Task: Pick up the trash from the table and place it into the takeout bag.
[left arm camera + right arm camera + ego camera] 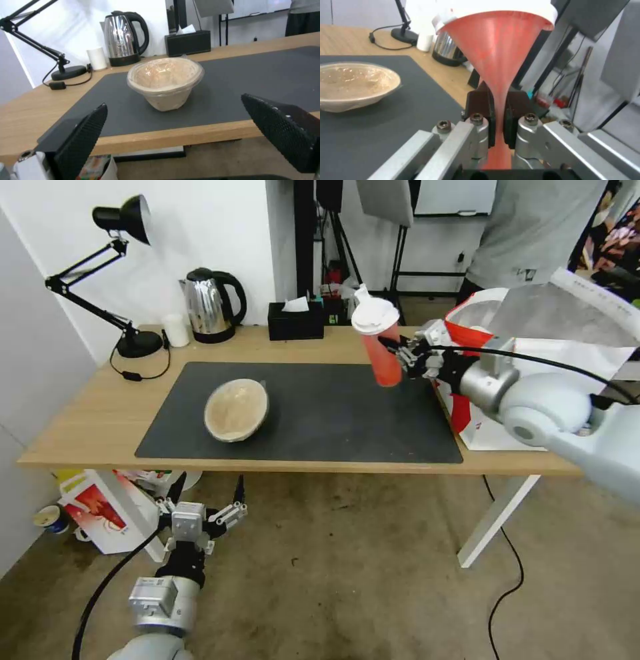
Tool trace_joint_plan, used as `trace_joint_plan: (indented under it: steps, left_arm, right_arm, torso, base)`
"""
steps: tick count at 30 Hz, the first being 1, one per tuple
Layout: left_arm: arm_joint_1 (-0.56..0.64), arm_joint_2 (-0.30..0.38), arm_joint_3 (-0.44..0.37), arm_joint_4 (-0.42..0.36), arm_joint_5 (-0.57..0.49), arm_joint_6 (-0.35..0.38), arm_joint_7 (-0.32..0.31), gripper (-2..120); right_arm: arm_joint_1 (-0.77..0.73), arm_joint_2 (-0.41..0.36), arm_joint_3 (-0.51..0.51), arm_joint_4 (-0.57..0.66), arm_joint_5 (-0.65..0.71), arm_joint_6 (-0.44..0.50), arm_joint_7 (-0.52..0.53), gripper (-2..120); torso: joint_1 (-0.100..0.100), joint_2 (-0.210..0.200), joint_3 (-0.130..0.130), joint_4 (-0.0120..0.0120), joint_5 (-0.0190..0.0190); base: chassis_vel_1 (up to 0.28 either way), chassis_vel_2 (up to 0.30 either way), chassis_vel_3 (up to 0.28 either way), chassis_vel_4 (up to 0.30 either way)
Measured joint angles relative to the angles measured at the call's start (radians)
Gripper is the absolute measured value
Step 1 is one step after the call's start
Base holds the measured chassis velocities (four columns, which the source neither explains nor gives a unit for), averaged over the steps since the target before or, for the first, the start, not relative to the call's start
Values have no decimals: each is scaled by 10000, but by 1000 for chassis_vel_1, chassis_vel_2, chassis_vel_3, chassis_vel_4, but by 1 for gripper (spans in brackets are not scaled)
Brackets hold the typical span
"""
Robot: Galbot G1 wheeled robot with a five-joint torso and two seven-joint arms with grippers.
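My right gripper (395, 355) is shut on the red cup (381, 347) with its white spouted lid and holds it in the air above the right part of the dark mat, just left of the takeout bag (527, 353). In the right wrist view the cup (496, 55) is squeezed flat between the black pads (484, 107). The round tan lidded bowl (236, 409) rests on the mat (333, 413) of the table (87, 427); the bowl (165, 81) sits beyond my open left gripper (186, 130), which hangs low in front of the table edge (200, 513).
A black desk lamp (120, 280), small white cup (176, 330), steel kettle (212, 305) and black tissue box (296, 320) line the table's back edge. A red-and-white carton (100, 510) stands on the floor under the left end. A person stands behind the bag.
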Motion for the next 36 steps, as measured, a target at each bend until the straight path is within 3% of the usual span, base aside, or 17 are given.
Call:
trace_joint_plan:
  steps: [14,36]
  left_arm:
    - [0,0,0,0,0,0,0,100]
    - [1,0,0,0,0,0,0,100]
  right_arm:
    - [-149,-906,1580,-154,542,278,-156,3]
    - [-357,-796,2860,-1473,588,574,-322,3]
  torso:
    - [0,0,0,0,-1]
    - [2,0,1,0,-1]
  base:
    - [0,0,0,0]
    - [0,0,0,0]
